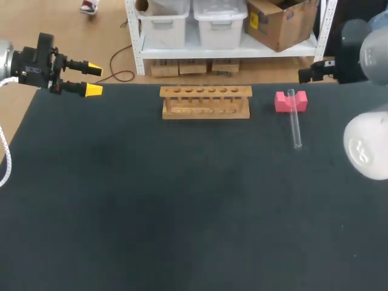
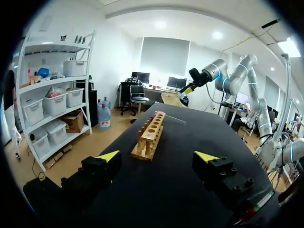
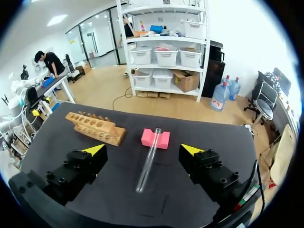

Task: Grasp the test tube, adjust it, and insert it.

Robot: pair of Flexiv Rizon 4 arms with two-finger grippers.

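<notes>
A clear test tube [image 1: 295,121] lies at the table's far right, its upper end resting on a pink block [image 1: 291,101]. A wooden rack [image 1: 205,102] with a row of holes stands at the far middle. My left gripper [image 1: 92,80] hovers open at the far left corner, well away from the rack [image 2: 151,135]. In the right wrist view, my right gripper [image 3: 145,150] is open above the tube [image 3: 148,161], which lies ahead of and between its fingers without touching them; the pink block [image 3: 155,138] and rack [image 3: 95,127] sit beyond. My right arm [image 1: 339,60] enters at the far right.
The dark table mat [image 1: 182,200] stretches wide across the near half. The table's far edge runs just behind the rack.
</notes>
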